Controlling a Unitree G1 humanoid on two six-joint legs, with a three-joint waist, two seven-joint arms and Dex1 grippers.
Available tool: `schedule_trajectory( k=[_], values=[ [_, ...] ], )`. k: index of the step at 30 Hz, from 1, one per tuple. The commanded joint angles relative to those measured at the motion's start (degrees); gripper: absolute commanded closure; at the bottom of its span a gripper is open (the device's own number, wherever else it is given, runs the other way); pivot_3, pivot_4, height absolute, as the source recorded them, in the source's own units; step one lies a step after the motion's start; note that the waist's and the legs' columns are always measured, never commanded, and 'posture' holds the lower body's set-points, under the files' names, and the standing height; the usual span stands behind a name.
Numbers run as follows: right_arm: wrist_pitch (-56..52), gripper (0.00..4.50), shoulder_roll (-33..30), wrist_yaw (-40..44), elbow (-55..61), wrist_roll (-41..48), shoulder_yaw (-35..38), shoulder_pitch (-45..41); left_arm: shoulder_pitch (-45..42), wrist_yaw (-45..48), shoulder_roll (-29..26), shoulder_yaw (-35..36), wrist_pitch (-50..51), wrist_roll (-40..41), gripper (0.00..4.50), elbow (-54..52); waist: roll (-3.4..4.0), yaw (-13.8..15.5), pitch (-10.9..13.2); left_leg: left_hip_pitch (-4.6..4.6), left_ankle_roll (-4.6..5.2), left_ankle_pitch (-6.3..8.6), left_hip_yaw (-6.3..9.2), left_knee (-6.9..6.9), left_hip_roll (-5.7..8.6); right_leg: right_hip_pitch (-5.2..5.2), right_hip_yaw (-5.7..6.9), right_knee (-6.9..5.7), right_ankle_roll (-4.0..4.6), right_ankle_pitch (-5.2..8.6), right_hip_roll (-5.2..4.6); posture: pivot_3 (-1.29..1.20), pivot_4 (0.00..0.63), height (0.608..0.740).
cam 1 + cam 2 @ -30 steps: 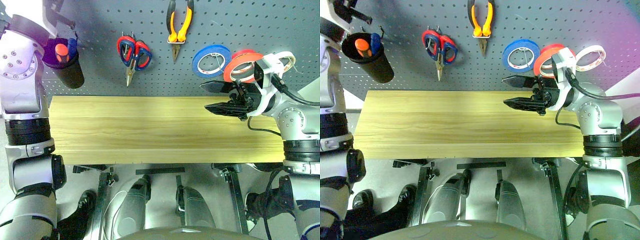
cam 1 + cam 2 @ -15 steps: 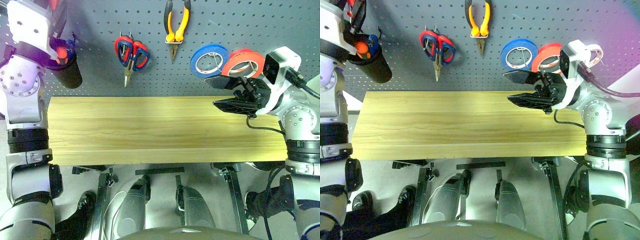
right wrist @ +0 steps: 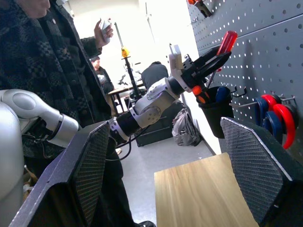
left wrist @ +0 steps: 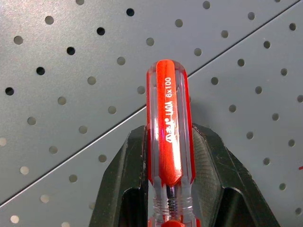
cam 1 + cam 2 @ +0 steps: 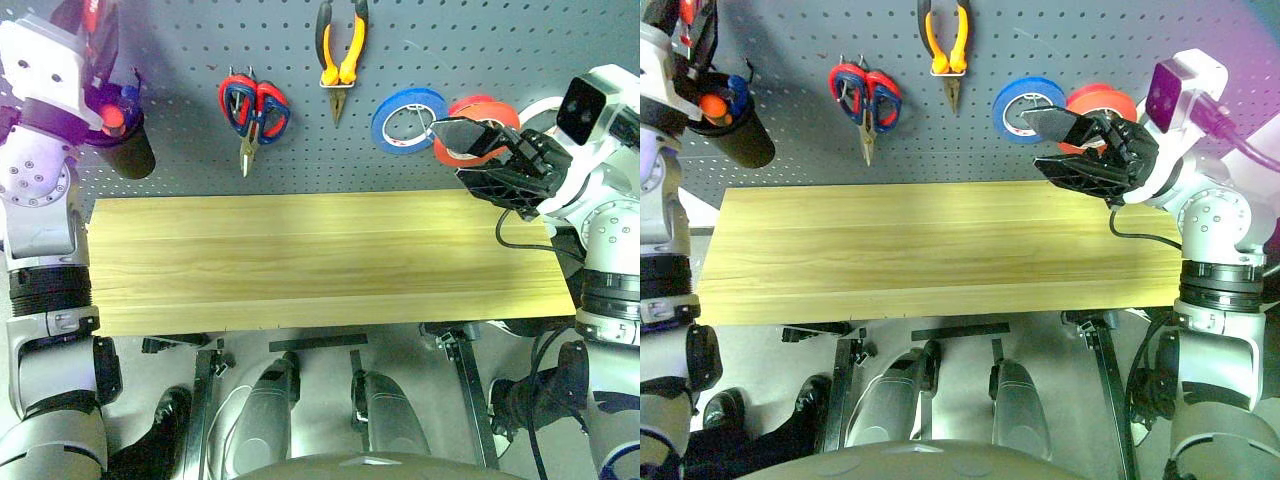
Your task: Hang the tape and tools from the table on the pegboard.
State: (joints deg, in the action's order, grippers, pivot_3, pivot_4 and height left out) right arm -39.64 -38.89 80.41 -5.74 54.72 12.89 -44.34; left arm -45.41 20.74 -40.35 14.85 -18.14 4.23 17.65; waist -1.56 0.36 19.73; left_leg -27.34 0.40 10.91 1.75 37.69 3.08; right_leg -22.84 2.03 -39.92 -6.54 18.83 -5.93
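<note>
Red-handled screwdriver point(image 4: 166, 137) is clamped in the left gripper point(image 4: 166, 189) by the pegboard point(image 4: 71, 28), handle up above a black cup point(image 3: 215, 113); right gripper point(image 3: 165, 170) gapes wide, empty.

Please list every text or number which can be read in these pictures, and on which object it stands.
"6x100": printed in white along the red screwdriver handle, held in the left hand.
A second white word beside it on the same handle: too blurred to read.
There is no other readable text.
</note>
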Motion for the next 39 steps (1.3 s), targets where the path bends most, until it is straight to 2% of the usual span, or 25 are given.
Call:
schedule_trajectory(
  k=[1,7,17,22,39],
  values=[
    [0.5,0.59,-0.9,0.2,2.8,0.6,1.6,-0.1,1.2,0.7,-1.5,1.3,-0.7,0.6,3.58,-0.6,0.00,-0.2,0.0,0.00,0.00,0.00,-0.01,0.02,0.00,-0.02,-0.01,-0.03,0.00,0.00,0.00,0.00,0.264,0.740],
    [0.7,0.59,-0.9,0.4,2.1,-0.1,1.0,-0.2,0.6,0.7,-0.3,0.6,-2.4,1.1,3.58,1.4,0.01,-0.3,0.0,0.00,0.01,0.01,-0.03,0.08,0.00,-0.03,-0.04,-0.07,0.00,0.00,0.00,0.00,0.262,0.740],
    [0.3,0.59,-1.6,0.5,2.0,-0.7,1.4,0.4,11.6,-3.2,2.5,3.8,3.5,2.4,3.58,-9.3,0.14,-1.4,-0.1,0.04,0.22,0.14,-0.20,0.21,0.00,0.01,-0.14,-0.08,0.00,0.00,-0.09,0.00,0.262,0.740],
    [0.8,0.59,-1.4,1.1,1.4,-1.5,0.7,0.3,12.4,-3.3,2.0,5.0,7.4,4.3,3.58,-13.5,0.49,-1.4,-0.5,0.10,0.24,0.15,-0.26,0.19,-0.03,0.00,-0.18,-0.11,0.00,0.00,-0.07,0.01,0.257,0.740],
    [2.2,0.59,-0.8,3.1,-1.6,-4.0,-0.7,-1.3,22.3,-6.5,1.8,10.9,17.1,6.5,3.58,-25.2,0.47,-0.9,-0.6,0.10,0.25,0.17,-0.24,0.20,-0.03,0.00,-0.23,-0.10,0.00,0.00,-0.08,0.05,0.261,0.740]
  ],
)
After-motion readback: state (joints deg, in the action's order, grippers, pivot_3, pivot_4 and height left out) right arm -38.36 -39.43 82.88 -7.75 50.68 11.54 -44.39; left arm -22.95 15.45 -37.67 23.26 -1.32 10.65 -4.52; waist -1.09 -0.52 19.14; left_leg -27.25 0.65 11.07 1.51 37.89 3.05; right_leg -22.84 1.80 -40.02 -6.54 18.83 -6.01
